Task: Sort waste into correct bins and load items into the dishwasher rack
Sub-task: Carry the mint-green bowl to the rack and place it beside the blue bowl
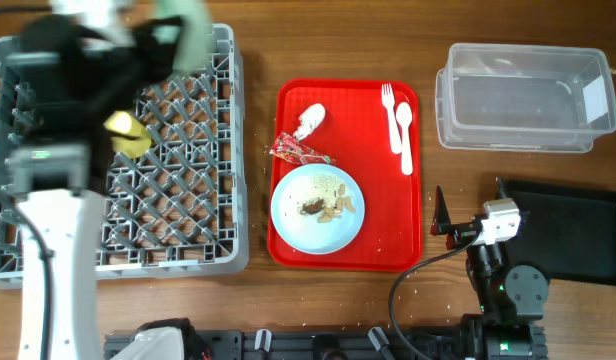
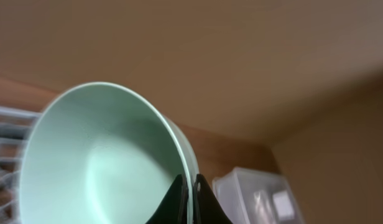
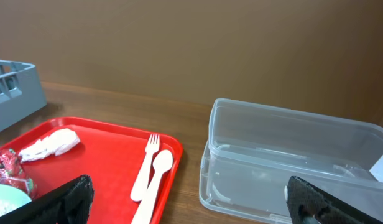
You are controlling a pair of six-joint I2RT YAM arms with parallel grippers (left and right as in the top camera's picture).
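The left gripper (image 2: 190,194) is pinched tight on the rim of the pale mint bowl (image 2: 98,162). The bowl is tipped up on its side, so its inside shows. From above, the bowl looks blurry. It is up in the air over the far edge of the big grey dishwasher rack (image 1: 188,200). A yellow cup (image 1: 126,136) lies in the rack, near the left arm.

The right gripper (image 3: 188,183) is spread wide apart and has nothing in it. It sits low over the table (image 1: 288,40), between the red tray (image 1: 388,230) and the black tray (image 1: 578,235).

On the red tray lies a round white plate (image 1: 293,215) with brown and beige food scraps (image 1: 326,206) on it. Just past the plate is the shiny red wrapper (image 1: 293,150), touching the plate's edge. Past that is the crumpled white napkin (image 1: 309,120). The white fork (image 1: 389,108) and spoon (image 1: 406,140) lie side by side on the right part of the tray, close together.

The clear tub (image 1: 518,140) stands at the far right, with a white label (image 1: 595,95) on one end.
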